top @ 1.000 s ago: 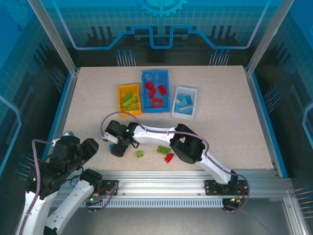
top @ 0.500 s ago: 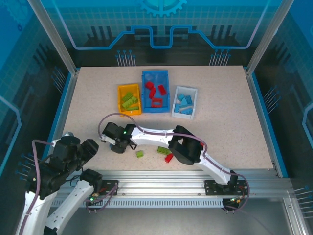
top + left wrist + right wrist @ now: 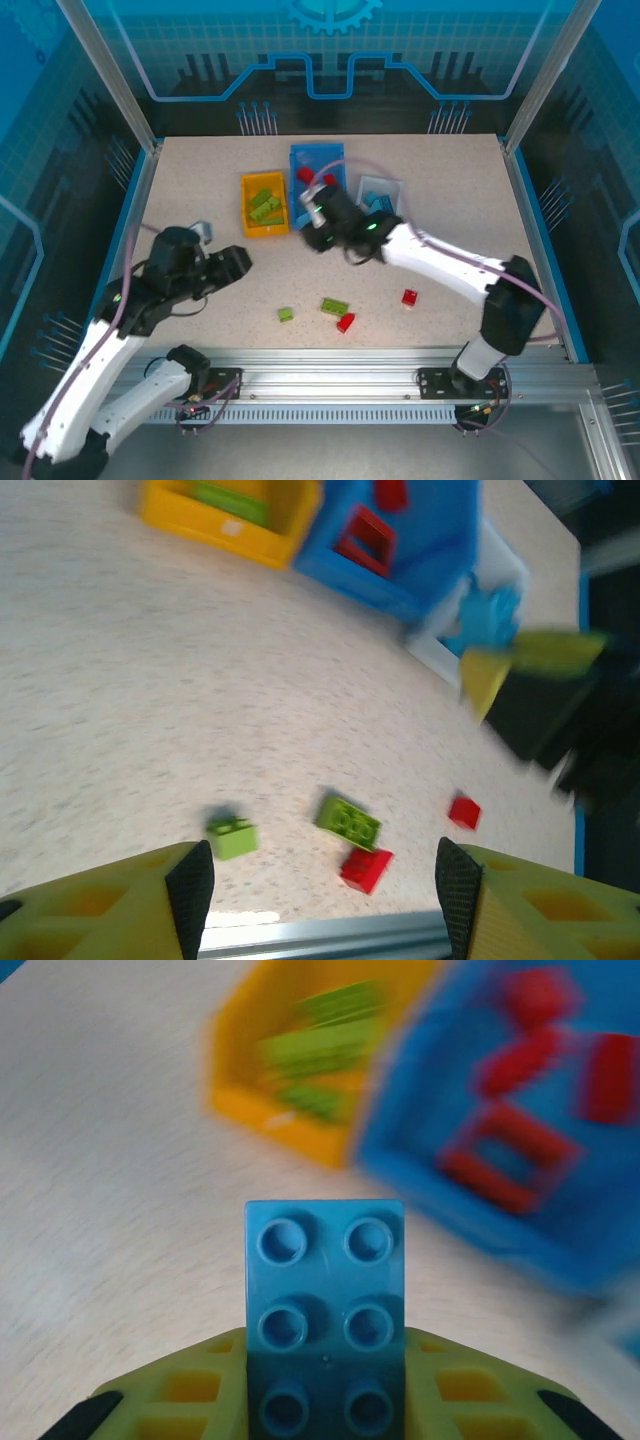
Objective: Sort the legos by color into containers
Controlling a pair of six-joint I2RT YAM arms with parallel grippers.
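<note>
Holding one light blue brick (image 3: 325,1290) squeezed tight between its two fingers, the right gripper (image 3: 320,230) hangs just in front of the blue bin (image 3: 318,158), near its left front corner. The white bin (image 3: 396,188) sits just to the right of the blue bin, and I think the brick belongs there.

To do this step well, keep the brick high enough to pass over the blue bin's front edge. Bring it right until it is over the middle of the white bin. Let go only then, and low down, so it does not bounce out.

The left gripper (image 3: 322,885) has its fingers wide apart and holds nothing. It is well in front of the blue bin, off to the left.

Now the count. There are three bins: the blue one, the white one, and the yellow bin (image 3: 262,231) just to its left. Four bricks lie loose on the table, all well in front of the blue bin: the small green brick (image 3: 232,837), the wide green brick (image 3: 348,820), the first red brick (image 3: 365,868) and the second red brick (image 3: 463,811). That makes two green and two red. One more brick is in the fingers. The bricks inside the bins are too blurry or hidden to count.
</note>
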